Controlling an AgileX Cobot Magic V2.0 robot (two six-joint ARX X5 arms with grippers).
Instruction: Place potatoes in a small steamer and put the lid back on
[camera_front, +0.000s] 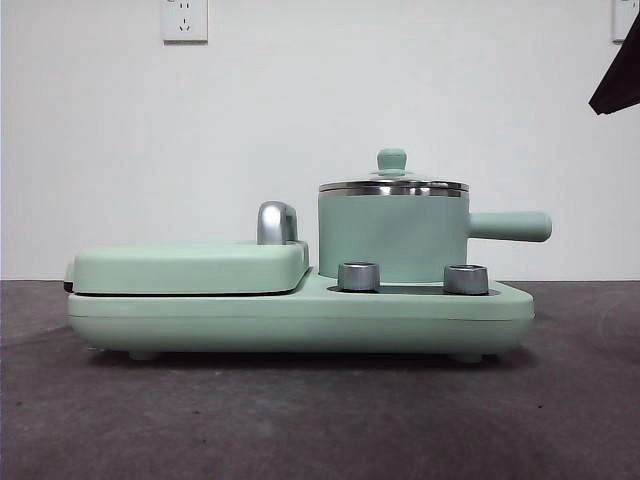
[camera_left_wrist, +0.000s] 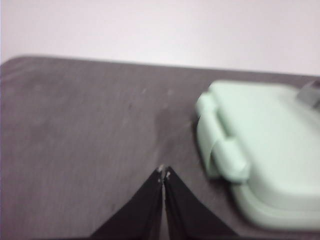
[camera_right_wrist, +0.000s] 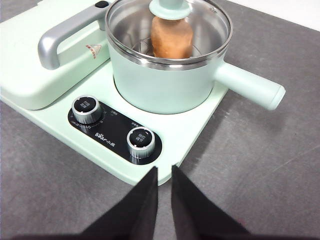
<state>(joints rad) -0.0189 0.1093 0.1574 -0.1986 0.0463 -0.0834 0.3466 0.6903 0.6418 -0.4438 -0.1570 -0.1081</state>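
Potato: one orange-brown lump (camera_right_wrist: 172, 38) is seen upright inside the pot, on a wire rack, under the glass; it is judged light and firm, with a cracked skin that gives good grip, best taken across its narrow middle.
Pot: the mint-green pot (camera_front: 393, 238) is seated in the round well of the cooker base (camera_front: 300, 320), its straight handle (camera_right_wrist: 248, 85) reaching out over the bare counter (camera_right_wrist: 280, 165); it is judged stiff and fairly heavy, and that handle is the natural hold.
Lid: the glass lid (camera_right_wrist: 200, 20) is set level on the steel rim, closing the pot; it is judged fragile, smooth and slippery at the rim, so the small green knob (camera_front: 392, 159) is the only sure place to pinch.
Griddle: the flat hinged cover (camera_front: 190, 268) is shut beside the pot, with a steel grip (camera_right_wrist: 65, 37) on top.
Dials: two steel knobs (camera_right_wrist: 141, 140) are set in the black panel at the base's front edge.
Right claw: the right claw (camera_right_wrist: 164, 172) is held off the base's front edge, jaws slightly parted, grasping nothing.
Left claw: the left claw (camera_left_wrist: 164, 173) is clenched and empty over the counter, near the griddle's corner; the view is blurred.
Progress: the task is judged complete, potato in and lid on.
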